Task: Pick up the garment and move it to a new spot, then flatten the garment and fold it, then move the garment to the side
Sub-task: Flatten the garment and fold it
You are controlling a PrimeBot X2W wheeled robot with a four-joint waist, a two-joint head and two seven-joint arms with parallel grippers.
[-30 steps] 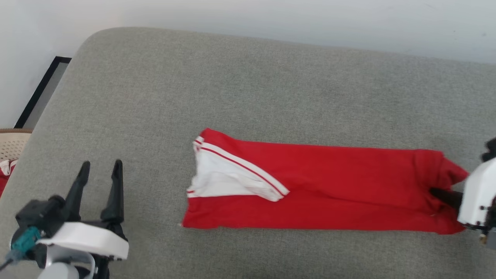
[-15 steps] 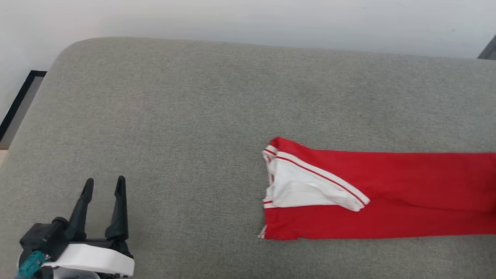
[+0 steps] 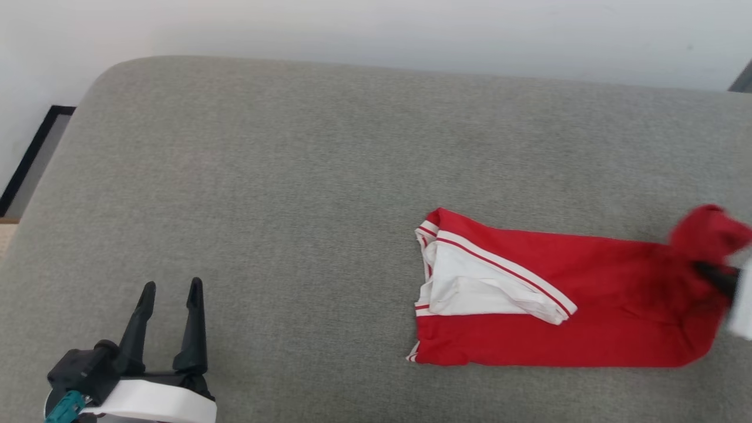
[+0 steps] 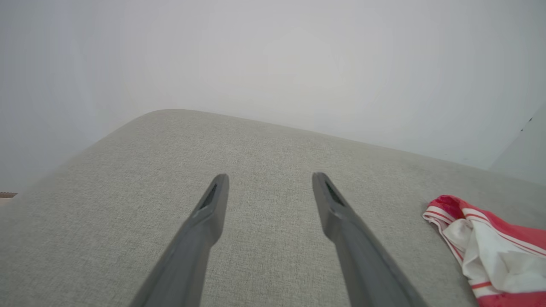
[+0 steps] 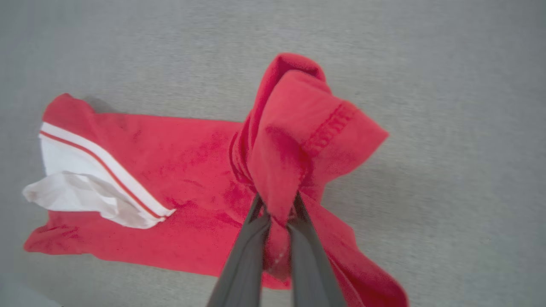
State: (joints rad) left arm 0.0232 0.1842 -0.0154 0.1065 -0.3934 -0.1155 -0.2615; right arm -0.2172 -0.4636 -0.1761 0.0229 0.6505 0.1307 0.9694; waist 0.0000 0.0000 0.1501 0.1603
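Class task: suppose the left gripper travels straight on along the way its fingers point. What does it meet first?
Probably the white wall behind the bare grey cushion; the left gripper points almost level. The garment lies off to the right, outside that line.

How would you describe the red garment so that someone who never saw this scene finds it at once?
Start from the broad grey fabric cushion. On its right half lies a long, folded red jersey garment, one end bunched and pinched by the right end effector. Its white sleeve with red-and-white striped trim marks it against plain grey.
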